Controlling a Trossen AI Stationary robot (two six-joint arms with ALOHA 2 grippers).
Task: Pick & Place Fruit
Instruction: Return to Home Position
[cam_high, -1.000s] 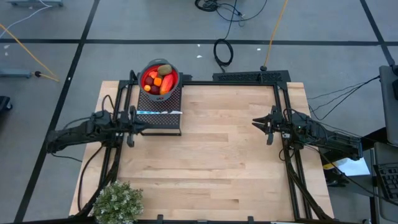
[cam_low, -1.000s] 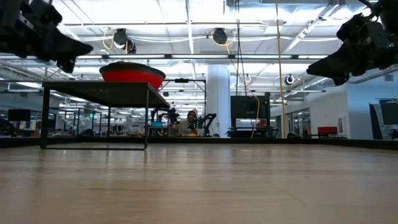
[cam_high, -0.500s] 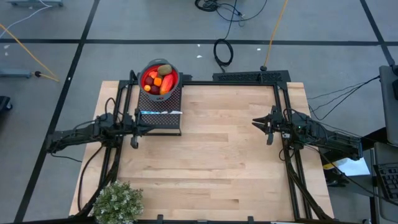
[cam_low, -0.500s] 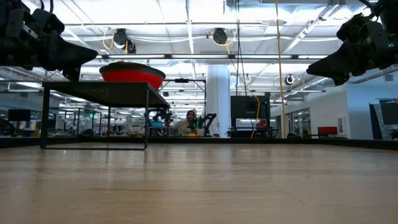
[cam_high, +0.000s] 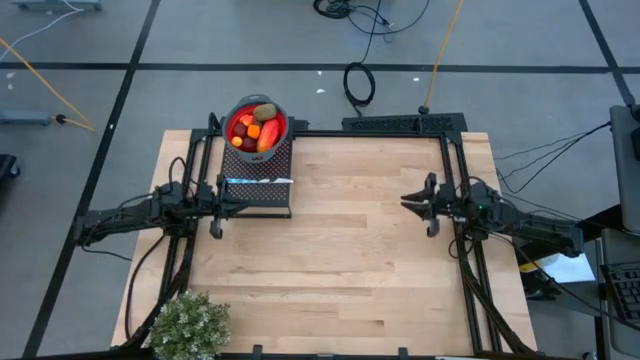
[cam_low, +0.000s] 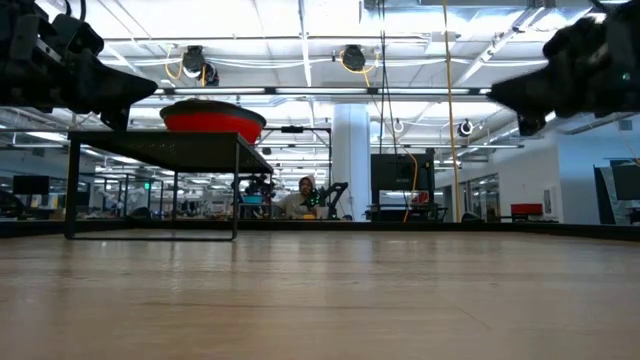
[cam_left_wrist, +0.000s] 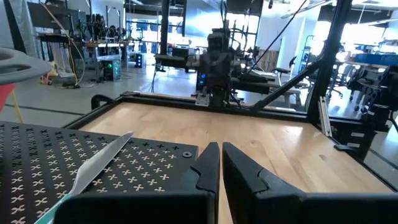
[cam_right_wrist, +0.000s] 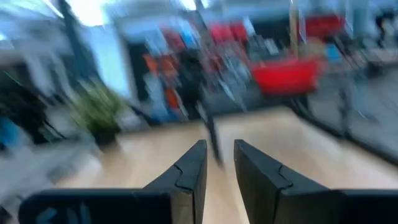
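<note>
Jaws of the left gripper (cam_left_wrist: 220, 146) were pressed almost together with nothing between them. Jaws of the right gripper (cam_right_wrist: 219, 144) stood a little apart, also holding nothing.

The left gripper (cam_high: 226, 207) hung by the counter's (cam_high: 340, 270) left edge, at the front left corner of the black perforated shelf (cam_high: 262, 165), its tip pointing across the counter. The right gripper (cam_high: 408, 203) hung near the right edge, about halfway along it, and pointed toward the middle. In the low view both were well clear of the wooden surface.

The fruit (cam_high: 256, 130) lay heaped in the red bowl (cam_high: 232, 112), which sat on the far end of the shelf at the counter's far left corner and reached out past the far edge. A brown-green oval sat at the top of the heap, with orange and dark red pieces below it.

The knife (cam_high: 256, 181) lay flat on the shelf near its front edge, apart from the bowl. A bushy plant (cam_high: 190, 325) stood at the near left corner.
</note>
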